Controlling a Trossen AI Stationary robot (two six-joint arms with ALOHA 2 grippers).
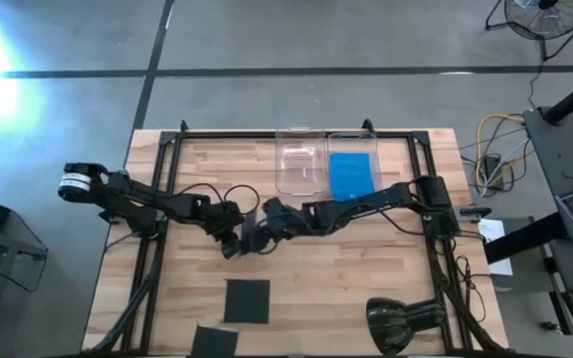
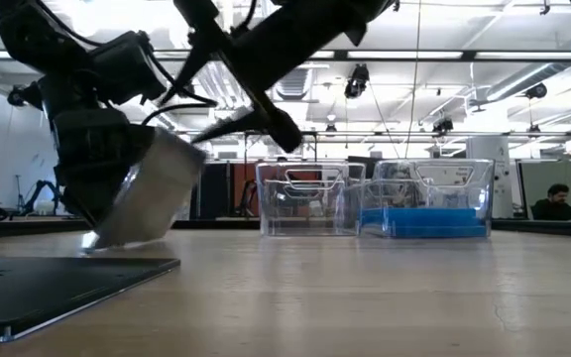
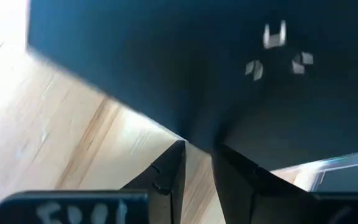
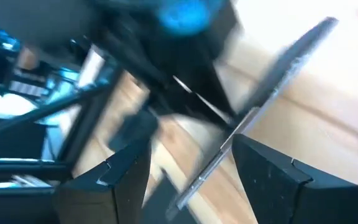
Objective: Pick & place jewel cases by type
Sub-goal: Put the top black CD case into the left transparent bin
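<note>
- Only the high view showed the whole layout: two clear bins stood side by side at the table's (image 1: 157, 298) far edge, the left bin (image 1: 299, 164) with no visible contents, the right bin (image 1: 356, 164) holding a blue jewel case (image 1: 352, 175).
- The low view alone showed the held dark jewel case (image 2: 152, 193) tilted steeply, its lower corner down at the table, and the blue case lying flat low in its bin (image 2: 426, 220).
- The left wrist view added that the dark case (image 3: 185, 68) showed its broad face beyond that arm's fingertips (image 3: 169, 177), which were closed narrowly at its near edge.
- The right wrist view showed the same case (image 4: 260, 106) as a thin slanted edge between the right arm's wide-spread fingers (image 4: 114, 171), not visibly touching either.
- Both arms reached toward the table's middle, in front of the bins; the left gripper (image 1: 235, 239) and right gripper (image 1: 267, 221) met just beside each other around the dark case (image 1: 256, 237).
- Nearer the front edge than the grippers lay a second dark case (image 1: 247, 300), flat, well apart from them; a third (image 1: 214, 341) lay at the front edge.
- Bare wood lay open between the grippers and the bins.
</note>
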